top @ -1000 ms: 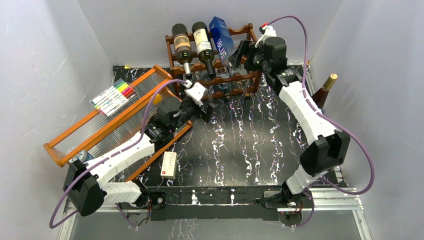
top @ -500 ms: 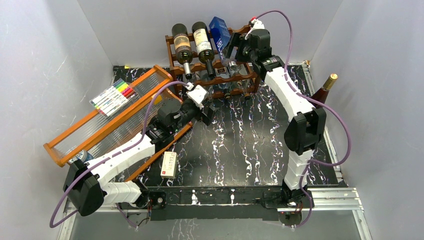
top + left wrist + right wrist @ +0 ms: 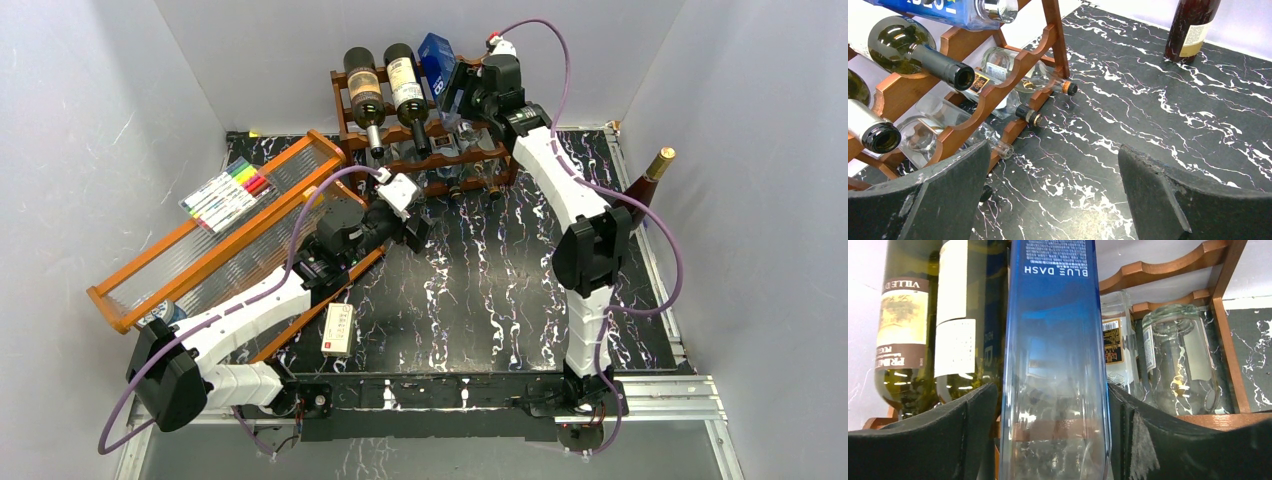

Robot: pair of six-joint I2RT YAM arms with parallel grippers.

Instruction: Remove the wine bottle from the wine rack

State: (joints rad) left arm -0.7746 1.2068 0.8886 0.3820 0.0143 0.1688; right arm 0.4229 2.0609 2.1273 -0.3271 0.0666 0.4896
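Up at the top tier of the wine rack point(image 3: 1173, 267), the right hand point(image 3: 1053, 390) has its two dark fingers set either side of the blue bottle point(image 3: 1055, 340). The bottle is a square-sided one marked BLUE DASH that lies on the rack's upper rails. The fingers sit tight against its flanks, but whether they actually press the glass I cannot tell from the wrist view.

Just beside the blue bottle on the same tier lie two dark wine bottles point(image 3: 903, 340) with pale labels. Clear glass bottles point(image 3: 1178, 355) rest in the tiers below, their necks pointing toward the arms. The rack stands at the far edge of the black marbled counter point(image 3: 480, 290), against the back wall.

The left hand point(image 3: 1053, 150) hangs high over the counter in front of the rack — fingers spread wide, nothing between them.

Further out, a dark bottle with a gold foil top point(image 3: 650, 180) stands upright near the counter's right edge, well apart from the rack. On the left lies an orange-framed tray point(image 3: 200, 215) with clear ribbed panels, tilted, and a pack of coloured markers point(image 3: 228, 192) rests on it. A small white box point(image 3: 338, 330) lies on the counter near the left arm.
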